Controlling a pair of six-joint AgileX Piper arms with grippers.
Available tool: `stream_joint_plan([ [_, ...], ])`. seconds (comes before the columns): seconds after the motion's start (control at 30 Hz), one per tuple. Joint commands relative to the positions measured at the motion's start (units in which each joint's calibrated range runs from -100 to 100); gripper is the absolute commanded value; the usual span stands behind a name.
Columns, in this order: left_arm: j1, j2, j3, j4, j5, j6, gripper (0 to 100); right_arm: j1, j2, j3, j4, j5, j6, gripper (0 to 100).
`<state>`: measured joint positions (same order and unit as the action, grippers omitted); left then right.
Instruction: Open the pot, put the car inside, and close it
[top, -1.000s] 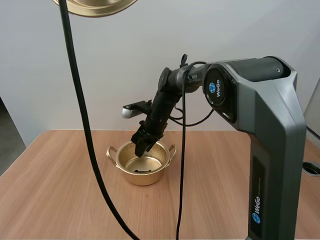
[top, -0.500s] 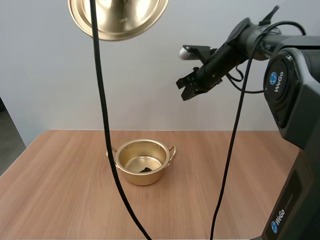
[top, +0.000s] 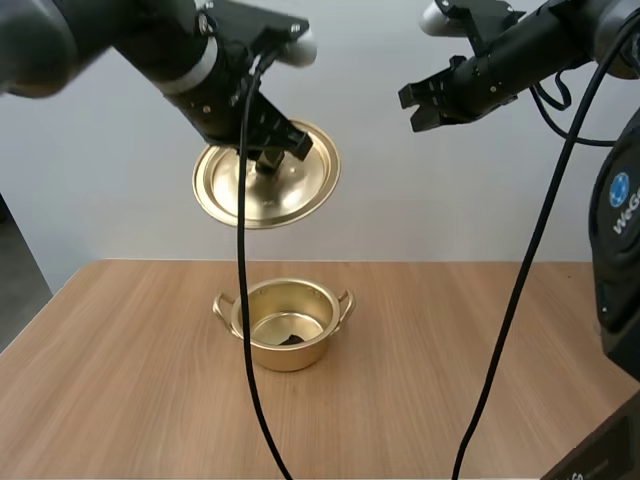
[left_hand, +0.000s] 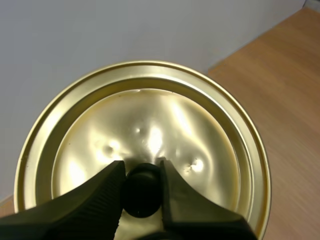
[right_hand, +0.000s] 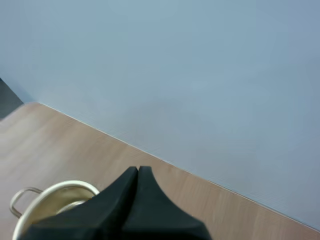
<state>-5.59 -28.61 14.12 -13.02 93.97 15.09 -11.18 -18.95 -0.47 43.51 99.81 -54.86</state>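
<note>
The gold pot (top: 285, 322) stands open on the wooden table, with a small dark car (top: 291, 339) lying on its bottom. My left gripper (top: 268, 160) hangs above the pot, shut on the black knob (left_hand: 142, 189) of the gold lid (top: 266, 186), which is tilted toward the camera. In the left wrist view the fingers (left_hand: 107, 187) pinch the knob from both sides over the lid (left_hand: 145, 135). My right gripper (top: 415, 107) is high at the right, shut on nothing; its fingers (right_hand: 136, 187) lie together as one wedge, with the pot's rim (right_hand: 55, 192) beside them.
The wooden table (top: 450, 340) spreads wide around the pot. A pale wall stands behind it. My right arm's grey base (top: 620, 260) rises at the right edge.
My right gripper left the pot, rose up to the right and shut. The left arm brought the lid down from the top edge to well above the pot.
</note>
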Motion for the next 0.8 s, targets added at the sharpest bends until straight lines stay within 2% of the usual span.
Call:
stream_joint_plan([
  [0.0, 0.01, 1.75, 6.27, 0.1, -3.11, 0.33, 0, 0.02, -0.85, 0.0, 1.72, -0.32, 0.13, 0],
  [0.23, 0.01, 6.62, 13.47, -0.01, -11.93, 1.47, 0, 0.02, -1.99, 0.0, 1.72, 0.01, 1.25, 0],
  [0.77, -0.13, 18.68, 14.32, -1.95, -18.59, 2.88, 0, 0.02, -1.99, 0.0, 1.72, 0.19, 1.25, 0],
])
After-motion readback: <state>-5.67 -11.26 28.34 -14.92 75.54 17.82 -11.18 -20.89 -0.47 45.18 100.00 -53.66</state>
